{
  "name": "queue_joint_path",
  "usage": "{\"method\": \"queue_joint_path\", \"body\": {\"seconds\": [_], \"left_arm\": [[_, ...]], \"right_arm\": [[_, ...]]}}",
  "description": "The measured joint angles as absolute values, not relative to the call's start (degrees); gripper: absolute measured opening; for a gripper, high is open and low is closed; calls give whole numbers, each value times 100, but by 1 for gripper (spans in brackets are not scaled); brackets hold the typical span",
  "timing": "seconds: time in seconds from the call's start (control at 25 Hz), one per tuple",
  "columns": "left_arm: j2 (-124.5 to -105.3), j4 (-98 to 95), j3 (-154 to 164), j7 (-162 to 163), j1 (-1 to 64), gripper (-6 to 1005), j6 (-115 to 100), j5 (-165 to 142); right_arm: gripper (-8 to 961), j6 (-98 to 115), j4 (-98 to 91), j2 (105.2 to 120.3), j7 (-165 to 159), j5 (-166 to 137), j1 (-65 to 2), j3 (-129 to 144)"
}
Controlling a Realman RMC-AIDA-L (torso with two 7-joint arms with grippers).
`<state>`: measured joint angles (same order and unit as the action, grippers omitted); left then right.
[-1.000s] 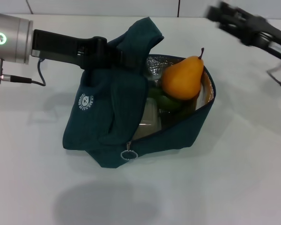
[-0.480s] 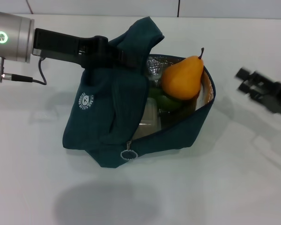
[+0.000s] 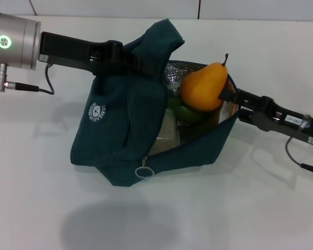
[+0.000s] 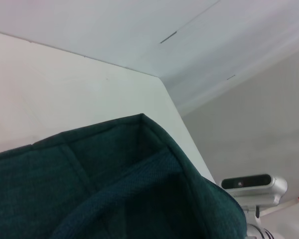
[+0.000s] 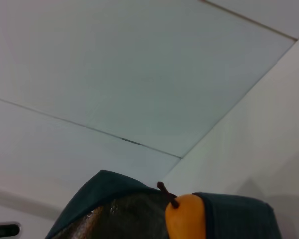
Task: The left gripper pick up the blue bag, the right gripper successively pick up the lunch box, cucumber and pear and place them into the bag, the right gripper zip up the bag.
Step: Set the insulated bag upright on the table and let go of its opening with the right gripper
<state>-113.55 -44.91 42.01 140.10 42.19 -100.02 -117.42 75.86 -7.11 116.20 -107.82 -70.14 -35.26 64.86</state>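
Note:
The blue bag (image 3: 125, 125) stands open on the white table, its foil lining showing. My left gripper (image 3: 133, 61) is shut on the bag's fabric flap at the top and holds it up. The pear (image 3: 203, 86) stands upright inside, over the cucumber (image 3: 185, 112) and the lunch box (image 3: 167, 130). My right gripper (image 3: 227, 95) reaches in from the right and is at the bag's right rim, against the pear's side. The ring zipper pull (image 3: 144, 172) hangs at the bag's front. In the right wrist view the pear (image 5: 185, 220) and the bag (image 5: 114, 209) are close. Bag fabric (image 4: 114, 189) fills the lower part of the left wrist view.
White table (image 3: 240, 208) lies all around the bag, with a wall seam at the back. A cable (image 3: 297, 159) loops from the right arm near the right edge. The right arm's wrist camera (image 4: 254, 183) shows in the left wrist view.
My right arm has swung from the far right, high and away, down and left to the bag's right rim beside the pear. The left arm and the bag have stayed put.

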Motion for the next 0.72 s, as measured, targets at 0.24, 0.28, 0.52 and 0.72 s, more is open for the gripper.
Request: {"method": "queue_joint_path", "body": {"seconds": [0.24, 0.28, 0.52, 0.72], "left_arm": [[-11355, -4491, 4201, 14008, 4219, 38, -10001, -11745], [-11355, -4491, 4200, 14005, 4219, 38, -10001, -11747], [-11356, -4491, 4201, 13993, 4219, 38, -10001, -11761], [-11360, -4491, 4201, 13992, 4229, 39, -10001, -11761]], "right_arm": [[701, 7566, -753, 11619, -10794, -7024, -3643, 6887], [697, 7574, -776, 11619, -10750, -7015, -3618, 6888], [673, 7608, -1034, 11619, -10578, -6977, -3451, 6896], [346, 7613, -1047, 11619, -10522, -6973, -3448, 6899]]}}
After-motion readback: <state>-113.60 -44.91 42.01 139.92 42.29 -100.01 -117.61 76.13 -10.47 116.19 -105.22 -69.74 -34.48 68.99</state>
